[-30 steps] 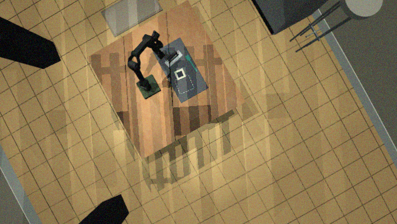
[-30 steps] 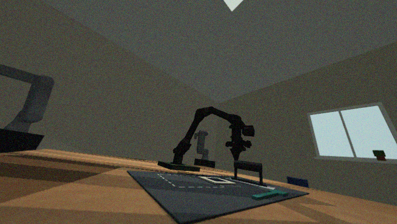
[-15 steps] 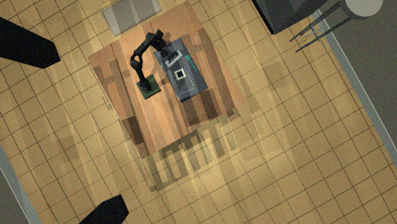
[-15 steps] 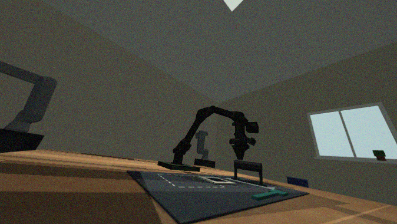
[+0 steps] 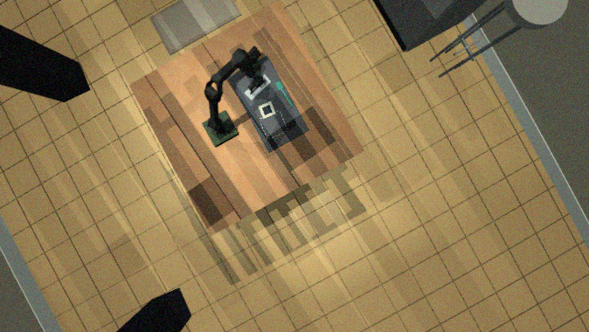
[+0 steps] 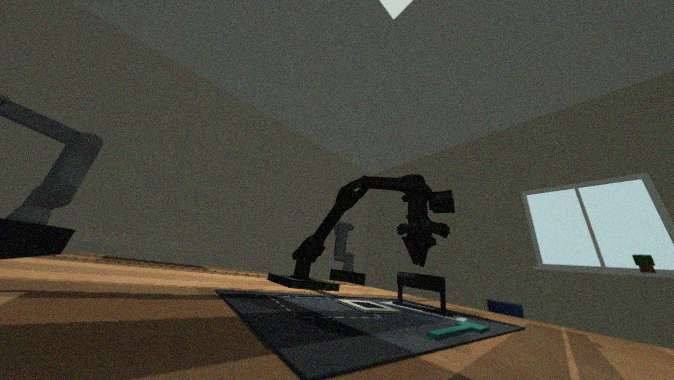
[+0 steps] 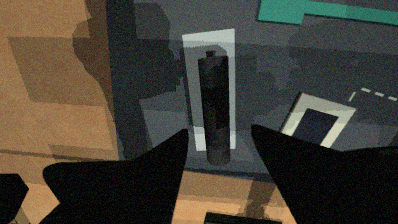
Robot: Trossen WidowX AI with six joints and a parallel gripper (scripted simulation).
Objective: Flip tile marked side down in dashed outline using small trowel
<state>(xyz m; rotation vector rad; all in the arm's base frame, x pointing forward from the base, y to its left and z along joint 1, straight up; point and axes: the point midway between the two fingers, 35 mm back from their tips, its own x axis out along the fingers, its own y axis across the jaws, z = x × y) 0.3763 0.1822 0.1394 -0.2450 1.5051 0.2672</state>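
The trowel stands on the dark mat, its pale plate down and its black bar handle raised on two posts. My gripper is open and empty, pointing down just above the handle. In the wrist view the handle shows between and beyond the fingertips. The tile, a cream square with a dark square centre, lies flat beside the trowel. The dashed outline is beyond it; the tile sits at its near edge.
A teal T-shaped piece lies on the mat on the trowel's other side from the arm base. The arm's green base plate stands on the wooden table beside the mat.
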